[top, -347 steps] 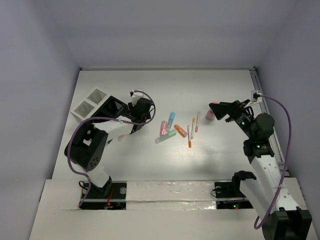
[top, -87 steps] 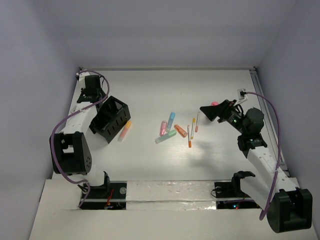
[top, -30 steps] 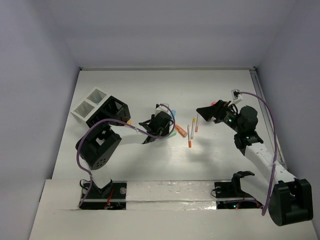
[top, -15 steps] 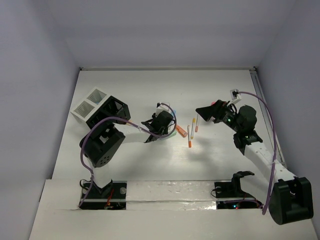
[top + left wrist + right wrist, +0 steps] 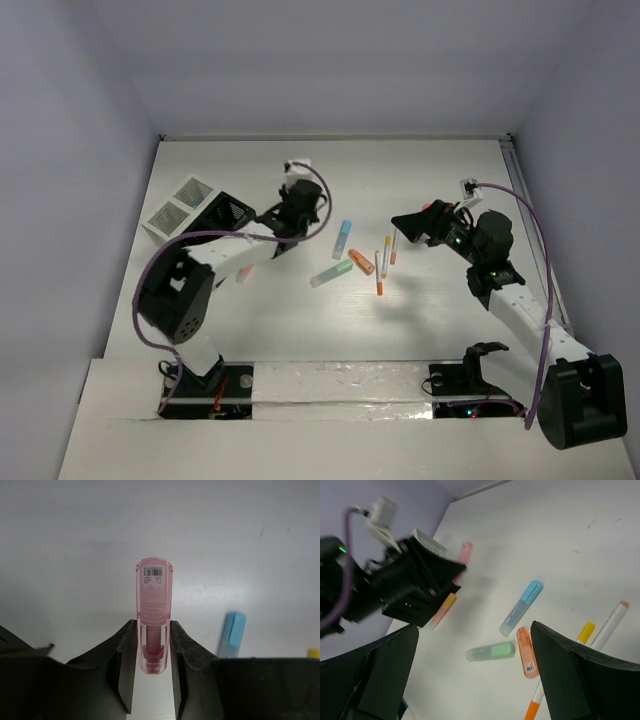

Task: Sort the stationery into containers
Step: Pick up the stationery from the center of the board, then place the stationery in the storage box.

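White table [image 5: 430, 180] is in the middle of the scene. The left gripper [image 5: 153, 626] is pressing both jaws on the pink marker [image 5: 154, 590]. The marker's lower part is sitting in the gap between the jaws, and its barcoded end is sticking out past the fingertips, above the table near the black organiser [image 5: 218, 225]. The right gripper [image 5: 400, 222] is hovering with its jaws spread wide, holding nothing. A blue marker [image 5: 343, 238], a green marker [image 5: 331, 274], an orange marker [image 5: 361, 262] and thin pens [image 5: 378, 265] are lying between the arms.
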Controlling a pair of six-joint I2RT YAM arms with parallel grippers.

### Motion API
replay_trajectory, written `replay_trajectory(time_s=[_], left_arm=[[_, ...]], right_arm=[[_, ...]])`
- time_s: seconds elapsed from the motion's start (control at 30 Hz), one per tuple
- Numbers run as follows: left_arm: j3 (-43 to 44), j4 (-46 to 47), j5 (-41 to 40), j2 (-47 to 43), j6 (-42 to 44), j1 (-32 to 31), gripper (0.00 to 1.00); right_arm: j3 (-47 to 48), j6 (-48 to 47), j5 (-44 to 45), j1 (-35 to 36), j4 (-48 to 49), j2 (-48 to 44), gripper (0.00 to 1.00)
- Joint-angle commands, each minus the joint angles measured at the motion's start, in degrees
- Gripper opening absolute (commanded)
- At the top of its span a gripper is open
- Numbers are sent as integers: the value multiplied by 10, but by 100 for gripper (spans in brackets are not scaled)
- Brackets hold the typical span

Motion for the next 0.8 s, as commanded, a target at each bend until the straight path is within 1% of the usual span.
replay_trajectory(time_s=[0.0, 0.03, 0.07, 0.13, 0.17, 0.2, 0.27, 0.3, 0.37, 0.5, 0.53, 0.57, 0.67, 0.77], left_arm=[[53, 19, 14, -94, -2, 67, 10], [59, 22, 20, -101, -9, 85, 11], [70, 22, 28, -112, -12, 118, 12], [84, 10, 53, -114, -34, 164, 12], [97, 5, 72, -113, -45, 216, 12], [102, -3, 111, -111, -64, 241, 12], [116, -15, 140, -106, -74, 287, 12], [121, -26, 152, -103, -72, 320, 12], [134, -55, 150, -96, -59, 342, 12], [146, -122, 152, -91, 12, 373, 13], [143, -126, 146, -94, 21, 383, 13], [122, -125, 133, -106, 27, 388, 13], [88, -101, 122, -126, 31, 399, 13], [94, -115, 92, -116, 41, 399, 13]], right_arm=[[23, -7, 5, 8, 24, -2, 100], [23, -5, 4, 13, 28, 5, 100], [24, -6, 3, 13, 27, 7, 100], [27, -9, 4, 13, 24, 11, 100], [26, -9, 5, 13, 24, 11, 100], [26, -9, 5, 19, 22, 11, 100], [28, -10, 4, 19, 19, 9, 100], [30, -12, 4, 19, 16, 7, 100], [33, -16, 9, 19, 6, 3, 100], [32, -15, 7, 19, 6, -6, 100], [33, -15, 5, 19, 5, -6, 100], [33, -15, 7, 24, 5, -6, 100], [33, -16, 11, 24, 2, -4, 100], [35, -18, 9, 24, 0, -4, 100]])
